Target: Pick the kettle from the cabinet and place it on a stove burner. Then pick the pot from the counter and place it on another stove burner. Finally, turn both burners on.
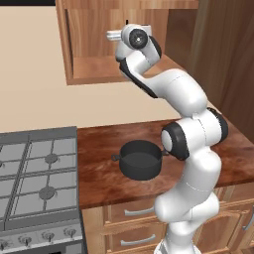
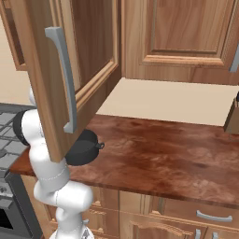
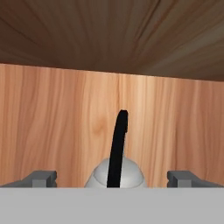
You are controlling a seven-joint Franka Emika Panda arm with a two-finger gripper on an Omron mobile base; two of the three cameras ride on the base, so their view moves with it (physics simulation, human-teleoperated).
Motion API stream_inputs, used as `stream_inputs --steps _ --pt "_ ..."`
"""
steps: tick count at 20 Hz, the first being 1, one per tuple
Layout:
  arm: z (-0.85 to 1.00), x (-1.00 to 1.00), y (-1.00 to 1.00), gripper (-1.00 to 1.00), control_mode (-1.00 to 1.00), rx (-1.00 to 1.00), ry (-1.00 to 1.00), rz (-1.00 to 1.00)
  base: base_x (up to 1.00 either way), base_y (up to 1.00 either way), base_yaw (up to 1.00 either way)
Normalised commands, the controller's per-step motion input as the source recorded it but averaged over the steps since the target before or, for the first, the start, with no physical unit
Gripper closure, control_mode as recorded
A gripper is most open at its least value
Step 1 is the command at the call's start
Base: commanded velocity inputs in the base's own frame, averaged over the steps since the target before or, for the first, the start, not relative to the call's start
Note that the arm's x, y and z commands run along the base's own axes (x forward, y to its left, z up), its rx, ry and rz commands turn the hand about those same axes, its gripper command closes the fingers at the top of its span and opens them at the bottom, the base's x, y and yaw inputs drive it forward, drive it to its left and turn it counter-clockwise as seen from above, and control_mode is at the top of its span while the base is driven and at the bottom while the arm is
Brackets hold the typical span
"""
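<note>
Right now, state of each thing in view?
claw: open, tips either side of the kettle handle
kettle: upright in the cabinet, not gripped
cabinet door: swung open
pot: on the counter, lidless
stove burners: bare

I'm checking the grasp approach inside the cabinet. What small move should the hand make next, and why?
Probably ease forward a little, then close. The gripper is open, its fingertips flank the kettle, and the black handle stands centred between them, not yet gripped.

Even flat light, sharp (rendered), soft shadows
</note>
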Motion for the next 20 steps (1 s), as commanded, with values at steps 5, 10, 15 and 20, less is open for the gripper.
stream_inputs --steps 5,10,15,20 --pt "0.00 0.10 -0.05 -1.00 -1.00 0.00 0.00 0.00 0.00 0.00 0.00" --pt "0.00 0.23 0.00 -1.00 -1.00 0.00 0.00 0.00 0.00 0.00 0.00" --pt "0.00 0.28 0.00 -1.00 -1.00 0.00 0.00 0.00 0.00 0.00 0.00" --pt "0.00 0.13 0.00 1.00 -1.00 0.00 0.00 0.00 0.00 0.00 0.00"
